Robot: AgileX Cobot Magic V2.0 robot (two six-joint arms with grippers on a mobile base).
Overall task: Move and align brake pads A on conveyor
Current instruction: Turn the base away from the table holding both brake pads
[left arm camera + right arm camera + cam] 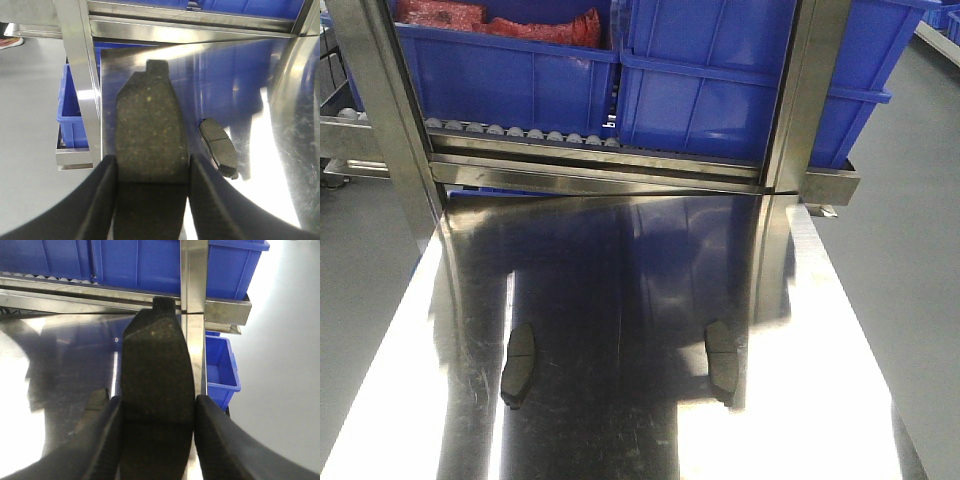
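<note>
Left gripper (152, 160) and right gripper (158, 401) each pinched a brake pad (150, 112) across its long edges; stiff, gritty, probably weighty.

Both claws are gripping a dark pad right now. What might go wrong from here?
The left claw and right claw each pinch only the middle of their pad, so the left pad or right pad might twist or slip out. A loose pad lying on the shiny steel table might get bumped when a held pad is set down.
</note>
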